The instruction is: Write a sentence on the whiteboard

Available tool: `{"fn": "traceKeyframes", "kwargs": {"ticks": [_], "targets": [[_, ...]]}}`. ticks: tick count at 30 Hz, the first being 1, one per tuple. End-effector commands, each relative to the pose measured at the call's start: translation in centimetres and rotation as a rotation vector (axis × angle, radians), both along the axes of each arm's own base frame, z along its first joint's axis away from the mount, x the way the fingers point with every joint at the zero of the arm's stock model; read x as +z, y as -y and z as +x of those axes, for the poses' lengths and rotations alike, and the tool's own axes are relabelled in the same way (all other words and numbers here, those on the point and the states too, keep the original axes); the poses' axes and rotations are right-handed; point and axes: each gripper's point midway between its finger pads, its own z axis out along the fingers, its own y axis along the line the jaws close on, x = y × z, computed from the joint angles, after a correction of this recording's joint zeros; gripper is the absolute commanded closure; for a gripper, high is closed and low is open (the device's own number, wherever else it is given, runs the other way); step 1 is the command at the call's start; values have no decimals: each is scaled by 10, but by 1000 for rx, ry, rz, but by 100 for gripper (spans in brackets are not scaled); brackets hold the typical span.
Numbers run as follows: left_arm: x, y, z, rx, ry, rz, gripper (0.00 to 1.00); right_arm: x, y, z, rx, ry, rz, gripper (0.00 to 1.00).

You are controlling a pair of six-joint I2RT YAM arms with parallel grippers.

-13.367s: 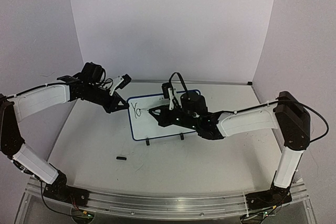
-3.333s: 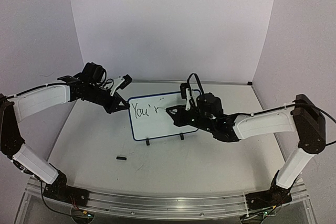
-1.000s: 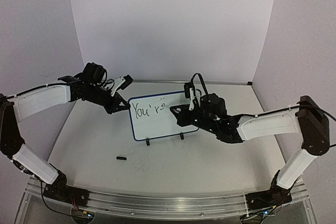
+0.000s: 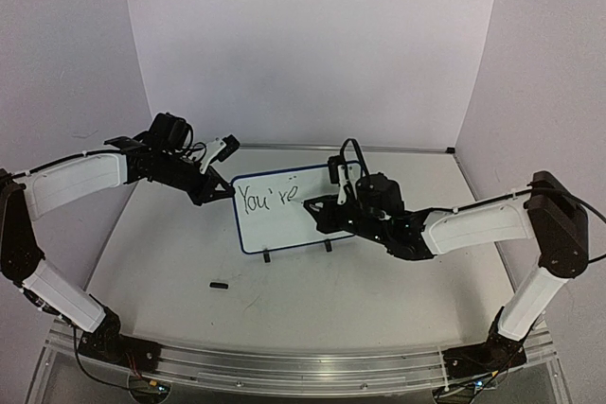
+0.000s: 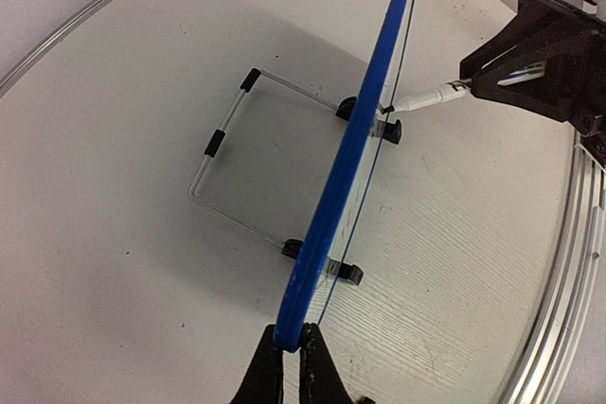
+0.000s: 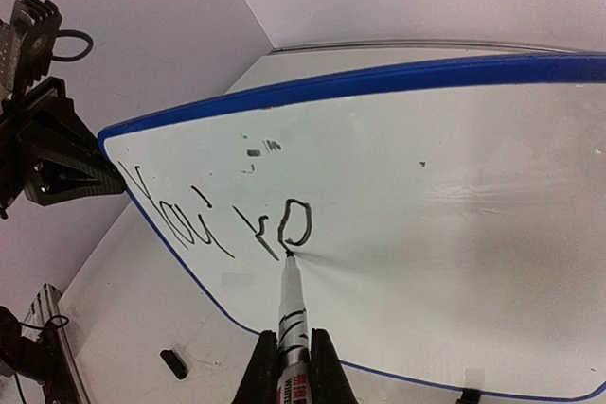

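Both jaws are clenched: left gripper (image 5: 289,355) pinches the blue edge of the whiteboard (image 4: 279,229) standing on the table (image 4: 180,272), right gripper (image 6: 292,366) holds the marker (image 6: 290,300), whose tip should press lightly to finish the sentence (image 6: 189,224) cleanly.

Right end of the whiteboard (image 4: 270,230) out of sight behind the right gripper (image 4: 312,205)

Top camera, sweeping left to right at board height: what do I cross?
left gripper clamped on the whiteboard → the sentence, so far "You're" → right gripper holding the marker
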Motion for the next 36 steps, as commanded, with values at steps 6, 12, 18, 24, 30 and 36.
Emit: {"fn": "traceKeyframes", "kwargs": {"ticks": [6, 12, 18, 24, 30, 36], "targets": [[-11, -8, 3, 10, 19, 74, 100, 6, 20, 9, -93, 23, -20, 100], [-11, -8, 3, 10, 19, 74, 100, 13, 23, 9, -105, 40, -19, 100], [-11, -8, 3, 10, 21, 75, 100, 21, 24, 8, -100, 55, -9, 100], [-11, -9, 3, 13, 23, 78, 100, 38, 29, -5, -62, 79, 37, 100], [-11, -8, 2, 9, 23, 76, 100, 49, 41, -17, -46, 93, 61, 100], [-11, -8, 1, 9, 25, 81, 100, 49, 46, -26, 12, 92, 54, 100]]}}
